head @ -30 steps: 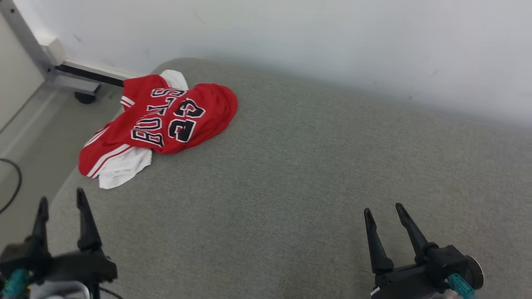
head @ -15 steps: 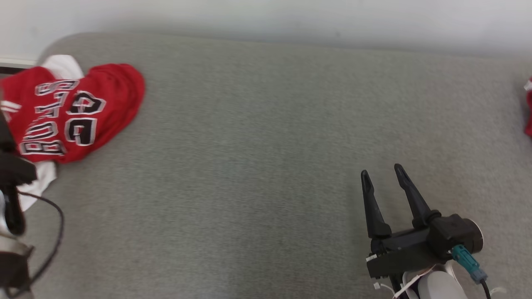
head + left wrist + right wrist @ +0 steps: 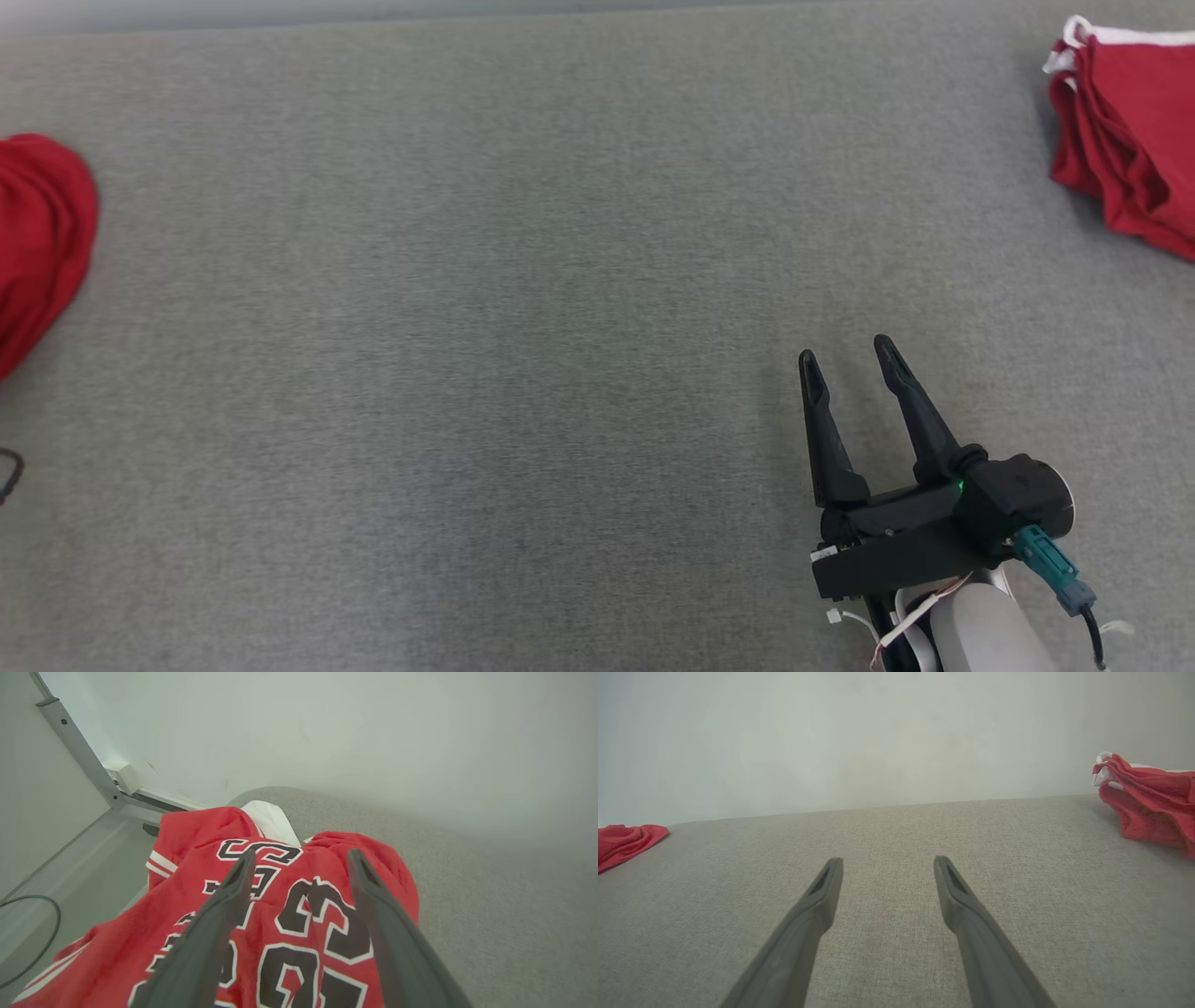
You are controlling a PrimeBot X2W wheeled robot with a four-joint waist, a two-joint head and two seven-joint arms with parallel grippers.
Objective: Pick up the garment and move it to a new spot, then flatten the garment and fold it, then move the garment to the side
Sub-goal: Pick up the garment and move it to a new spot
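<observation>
Grey fabric surface [image 3: 523,280]: broad and flat with a woven look. It runs back to a pale wall [image 3: 327,732] and has a rounded corner at its left end.
Red jersey [image 3: 289,905]: the garment for the job. It lies crumpled at the left end of the surface, near the rounded corner. Its black-and-white letters and numbers face up, and a bit of white cloth pokes out on the far side. In the head view its red edge sits at the far left.
Left gripper [image 3: 300,854]: the two dark fingers are spread apart with nothing clamped between them. They are poised over the jersey, tips above the lettering. Whether they touch the cloth, I cannot tell.
Right gripper [image 3: 845,347]: the fingers are apart and empty, low over bare grey fabric on the right half and pointing towards the wall. It is well apart from both red garments.
Second red garment [image 3: 1130,140]: at the far right rear of the surface, in layered folds with white trim along one edge.
Teal plug [image 3: 1041,551]: fitted on the right gripper's black body, with a cable trailing off it.
Metal post [image 3: 79,751]: grey and slanting, beyond the jersey, off the left end.
Black cable [image 3: 58,919]: looped on the floor beside the jersey's end of the surface.
</observation>
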